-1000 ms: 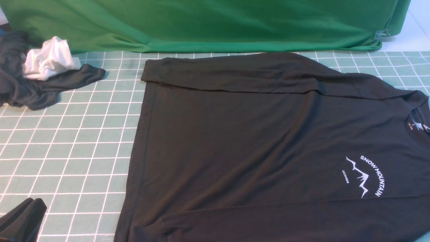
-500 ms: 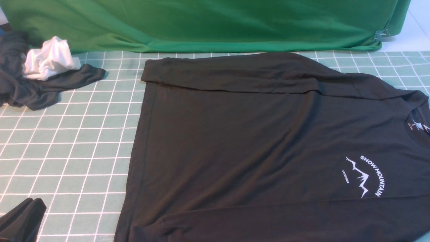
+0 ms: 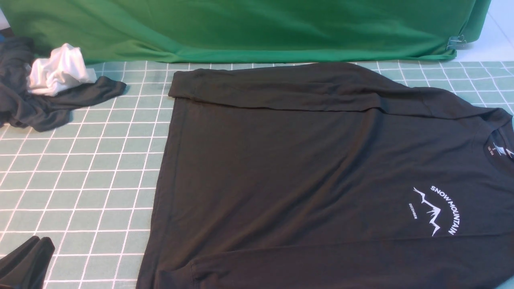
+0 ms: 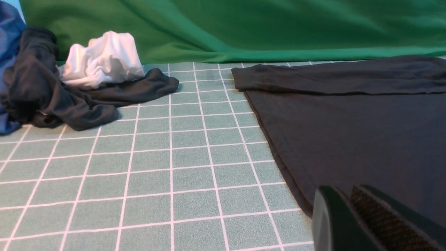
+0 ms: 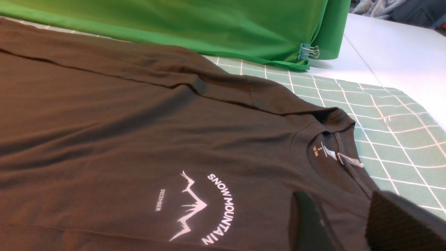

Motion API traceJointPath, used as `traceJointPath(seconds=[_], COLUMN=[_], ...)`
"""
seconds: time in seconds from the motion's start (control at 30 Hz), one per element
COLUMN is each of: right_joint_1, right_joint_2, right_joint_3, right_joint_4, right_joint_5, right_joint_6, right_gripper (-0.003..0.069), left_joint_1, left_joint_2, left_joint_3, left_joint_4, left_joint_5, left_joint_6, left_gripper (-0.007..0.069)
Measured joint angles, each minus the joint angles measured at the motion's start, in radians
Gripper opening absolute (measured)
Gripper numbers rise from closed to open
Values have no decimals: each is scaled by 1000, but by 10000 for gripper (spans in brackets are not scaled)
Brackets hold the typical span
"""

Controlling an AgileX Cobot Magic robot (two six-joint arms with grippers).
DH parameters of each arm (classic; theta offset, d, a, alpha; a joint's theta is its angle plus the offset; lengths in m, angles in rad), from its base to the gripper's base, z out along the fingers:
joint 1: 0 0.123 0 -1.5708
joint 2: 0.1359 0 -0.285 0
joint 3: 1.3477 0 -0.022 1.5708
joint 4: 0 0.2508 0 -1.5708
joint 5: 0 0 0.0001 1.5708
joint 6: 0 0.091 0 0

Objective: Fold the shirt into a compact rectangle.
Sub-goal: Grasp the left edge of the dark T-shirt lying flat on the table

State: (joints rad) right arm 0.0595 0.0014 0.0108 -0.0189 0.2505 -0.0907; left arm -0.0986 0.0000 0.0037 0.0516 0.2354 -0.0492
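Shirt (image 3: 301,172) lay spread flat and print-side up on the table (image 3: 92,180), a green grid mat. It filled the middle and right of the front view, well apart from the crumpled dark grey garment (image 3: 40,108) and white cloth (image 3: 58,74) heaped at the far left. Its hem (image 3: 160,180) pointed left and its collar (image 3: 500,148) right, with the white mountain logo (image 3: 437,210) just short of the collar. Both sleeves were already turned in: the far sleeve (image 3: 281,92) ran along the far edge on top of the body and the near sleeve (image 3: 321,265) likewise along the near edge, so the cloth read as one long, fairly smooth panel. By my judgement the task was in its early part: the side folds looked done, while the folds bringing hem toward collar, which would make it compact, were all left. The left hand (image 3: 38,241) hovered near the hem's near corner, its fingers (image 4: 379,216) only narrowly parted and holding nothing. The right hand (image 5: 343,198), seen only in its own wrist view, hung over the collar end beside the logo, parted more widely and empty; whether it touched the cloth I could not tell.
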Motion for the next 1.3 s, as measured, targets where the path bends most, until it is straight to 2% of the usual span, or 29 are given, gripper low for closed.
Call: traceJointPath(seconds=[0.17,0.23,0.27,0.3,0.33,0.37,0.4,0.5,0.6,0.73,0.83,0.87,0.93,0.97,1.03,1.07,1.1,1.13,1.17,1.23,1.3], right_joint_1=[0,0,0,0,0,0,0,0,0,0,0,0,0,0,0,0,0,0,0,0,0], right_joint_2=[0,0,0,0,0,0,0,0,0,0,0,0,-1,-1,-1,-1,8,42,65,131,231], right_joint_3=[0,0,0,0,0,0,0,0,0,0,0,0,-2,-33,-108,-118,-176,-284,-343,-462,-638], right_joint_4=[0,0,11,19,70,105,178,277,301,307,308,308,305,296,287,285,278,269,267,263,253], right_joint_5=[-6,-26,-48,-52,-83,-97,-122,-158,-163,-172,-221,-282,-358,-415,-433,-433,-415,-334,-295,-145,82], right_joint_6=[-5,0,38,47,151,210,344,662,777,821,823,824,824,812,759,759,687,537,479,306,120], right_gripper=[245,245,245,245,245,245,245,242,242,240,222,195,151,87,45,45,29,18,17,14,13], left_joint_1=[0,0,0,0,0,0,0,0,0,0,0,0,0,0,0,0,0,0,0,0,0], left_joint_2=[0,0,0,0,0,0,0,0,0,0,0,-1,-1,-1,16,21,54,135,187,324,523], left_joint_3=[0,0,0,0,0,0,0,0,0,0,1,-2,-30,-83,-217,-217,-296,-438,-495,-604,-687], left_joint_4=[-3,-76,-171,-190,-344,-413,-567,-784,-806,-746,-735,-732,-708,-648,-514,-501,-442,-372,-351,-329,-331], left_joint_5=[-6,-20,-27,-30,-41,-45,-49,-50,-58,-65,-116,-200,-254,-273,-252,-244,-192,-39,26,256,488], left_joint_6=[0,-20,-66,-76,-168,-192,-275,-343,-345,-345,-345,-345,-345,-337,-324,-323,-318,-310,-307,-276,-200], left_gripper=[36,36,36,36,36,36,36,36,36,36,36,36,36,36,36,36,36,36,36,36,36])
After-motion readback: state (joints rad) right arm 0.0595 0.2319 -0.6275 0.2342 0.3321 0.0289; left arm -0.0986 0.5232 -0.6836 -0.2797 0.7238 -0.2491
